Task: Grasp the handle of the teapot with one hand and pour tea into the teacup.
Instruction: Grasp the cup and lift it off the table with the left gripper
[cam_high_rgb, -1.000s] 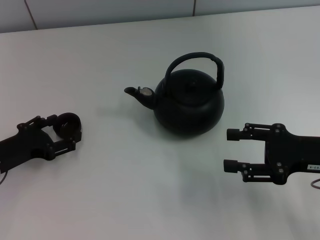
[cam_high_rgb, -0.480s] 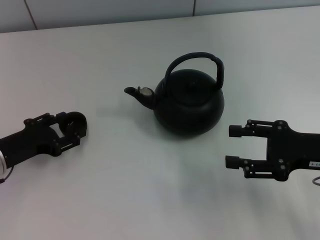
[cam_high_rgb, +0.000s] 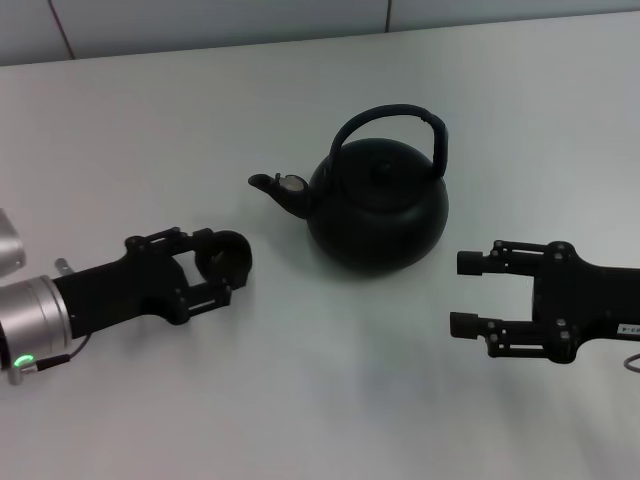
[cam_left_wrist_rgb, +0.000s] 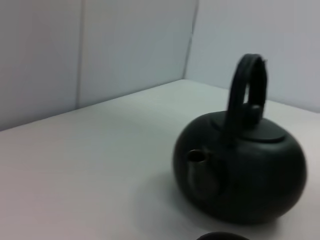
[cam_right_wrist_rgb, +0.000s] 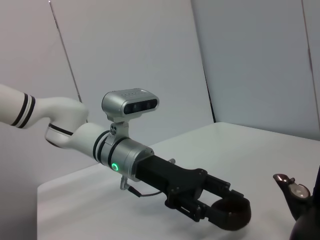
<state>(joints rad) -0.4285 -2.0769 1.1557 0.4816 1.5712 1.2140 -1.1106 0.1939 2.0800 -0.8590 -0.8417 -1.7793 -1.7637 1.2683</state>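
A big, round, black teapot (cam_high_rgb: 378, 208) sits on the white table (cam_high_rgb: 300, 380), a bit toward 1 o'clock from the middle of the head view. Its skin is dull, not shiny. A short curved spout (cam_high_rgb: 272, 187) sticks out toward 9 o'clock, and it has a small pale spot just behind its tip. A little knob sits on the lid. The handle (cam_high_rgb: 392, 125) is a thick black hoop that stands tall over the top and joins the pot on both sides. In the left wrist view the teapot (cam_left_wrist_rgb: 240, 175) looks squat and wide, with the handle (cam_left_wrist_rgb: 245, 87) seen edge-on.

The left gripper (cam_high_rgb: 215, 270) is at 9 o'clock from the middle of the table. Its fingers are closed around the teacup (cam_high_rgb: 222, 255), a tiny dark round bowl with no handle. The cup is near the spout, at about 7 o'clock from it, but not touching. The right wrist view shows the teacup (cam_right_wrist_rgb: 231, 212) squeezed between the fingers, close to the spout (cam_right_wrist_rgb: 290, 192).

The right gripper (cam_high_rgb: 462, 295) is at 4 o'clock from the teapot, near it but apart. Its two fingers are spread wide and point toward the pot, with nothing between them.
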